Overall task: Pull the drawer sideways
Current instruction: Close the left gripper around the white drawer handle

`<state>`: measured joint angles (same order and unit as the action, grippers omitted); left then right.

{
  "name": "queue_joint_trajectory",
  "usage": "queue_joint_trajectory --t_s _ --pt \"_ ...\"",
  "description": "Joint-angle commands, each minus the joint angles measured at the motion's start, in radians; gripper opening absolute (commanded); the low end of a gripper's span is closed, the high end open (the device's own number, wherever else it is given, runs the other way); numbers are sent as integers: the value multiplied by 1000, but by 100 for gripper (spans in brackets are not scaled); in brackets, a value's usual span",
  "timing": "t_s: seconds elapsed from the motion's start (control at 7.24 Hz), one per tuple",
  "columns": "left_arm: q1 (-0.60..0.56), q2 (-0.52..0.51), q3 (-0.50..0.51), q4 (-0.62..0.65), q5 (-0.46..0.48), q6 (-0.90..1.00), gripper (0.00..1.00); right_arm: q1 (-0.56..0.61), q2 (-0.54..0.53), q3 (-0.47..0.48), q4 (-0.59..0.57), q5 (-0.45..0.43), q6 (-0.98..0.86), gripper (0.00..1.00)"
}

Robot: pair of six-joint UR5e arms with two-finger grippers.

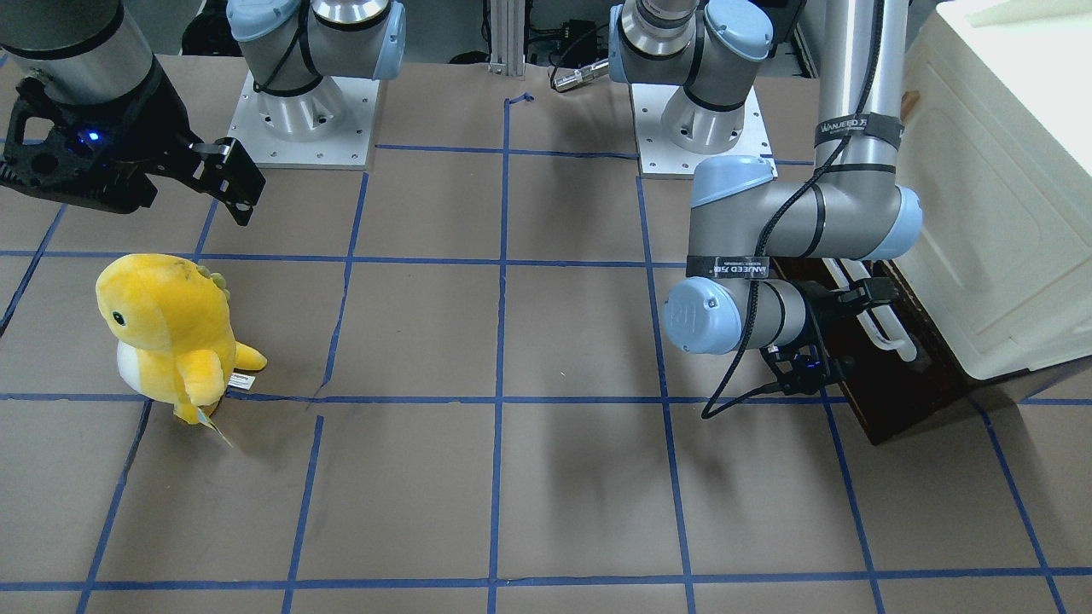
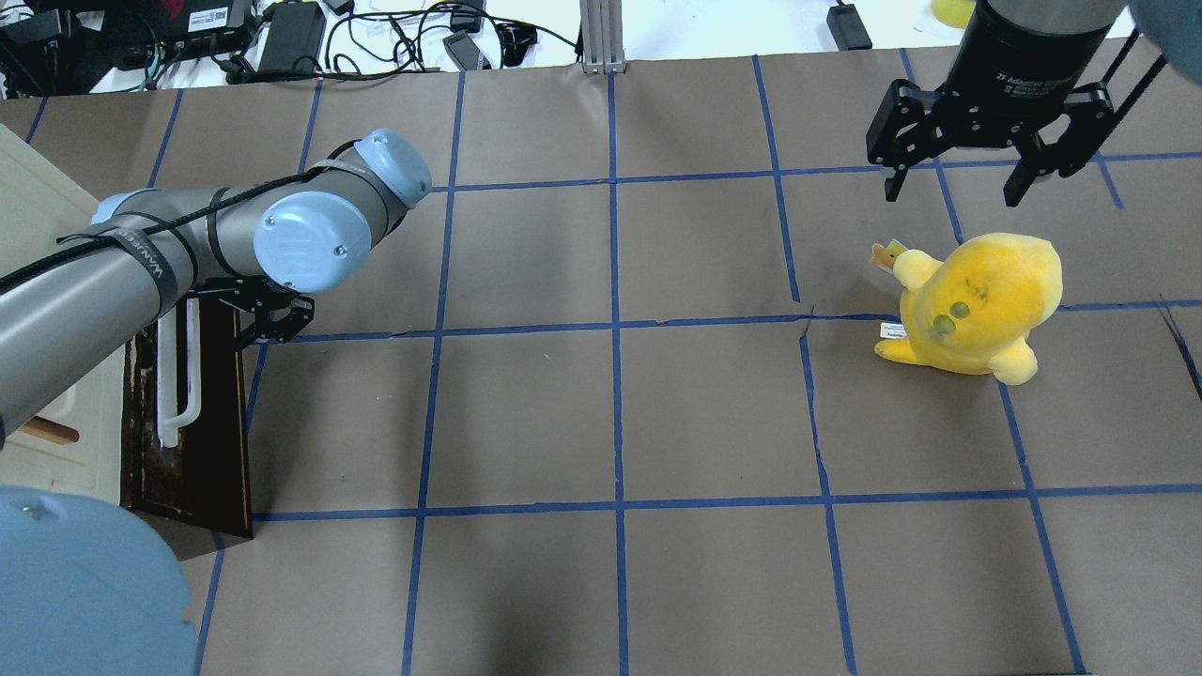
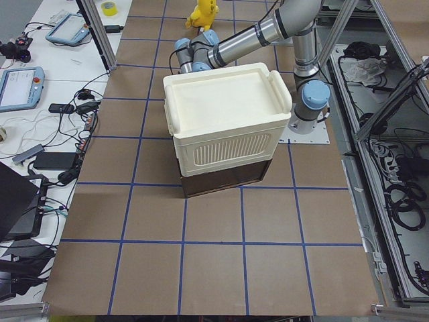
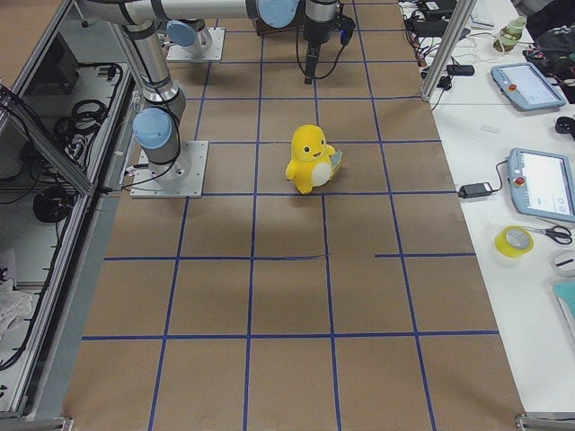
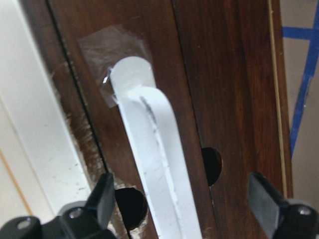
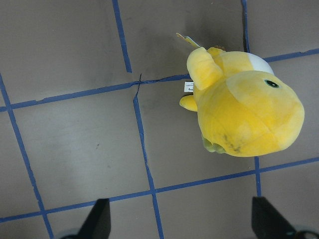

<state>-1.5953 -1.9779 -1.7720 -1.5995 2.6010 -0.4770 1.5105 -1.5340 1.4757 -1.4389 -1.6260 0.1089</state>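
From the front camera, the left gripper [image 1: 853, 328] is being held low on the right side, right up at the drawer [image 1: 904, 409]. The drawer's dark brown front is being shown at the bottom of the big cream-white cabinet [image 1: 998, 213]. The white bar handle [image 1: 891, 337] is being shown running along it. The right gripper [image 1: 235, 183] is being held up at the far left, above the table [image 1: 512, 477]. A yellow plush dinosaur [image 1: 171, 333] is being shown standing nearer on the left.

From overhead, the drawer is being seen at the left edge of the table, with the left gripper at the far end of the handle. The right gripper is being held spread wide beyond the dinosaur, with nothing in it.

From the left side camera, the drawer is being seen as a dark strip under the cabinet.

From the right side camera, the dinosaur is being shown alone, with the right gripper hanging beyond it.

From the left wrist camera, the fingers [image 5: 102, 199] are being held apart, one on each side of the handle. Nothing is being squeezed.

From the right wrist camera, both fingertips are being held wide apart over bare table, with the dinosaur to the right.
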Motion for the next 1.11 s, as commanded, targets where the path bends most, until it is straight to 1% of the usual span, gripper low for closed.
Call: queue_joint_trajectory --t_s 0.0,0.41,0.55,0.69,0.97 --pt "-2 -4 -18 -43 86 -52 95 0 0 0 0 0 0 100" --pt "-2 -18 -17 -40 97 -54 94 0 0 0 0 0 0 100" --pt "-2 -30 -14 -40 99 -54 83 0 0 0 0 0 0 100" --pt "-2 -30 -12 -39 100 -52 75 0 0 0 0 0 0 100" --pt "-2 -30 -12 -39 100 -52 73 0 0 0 0 0 0 100"
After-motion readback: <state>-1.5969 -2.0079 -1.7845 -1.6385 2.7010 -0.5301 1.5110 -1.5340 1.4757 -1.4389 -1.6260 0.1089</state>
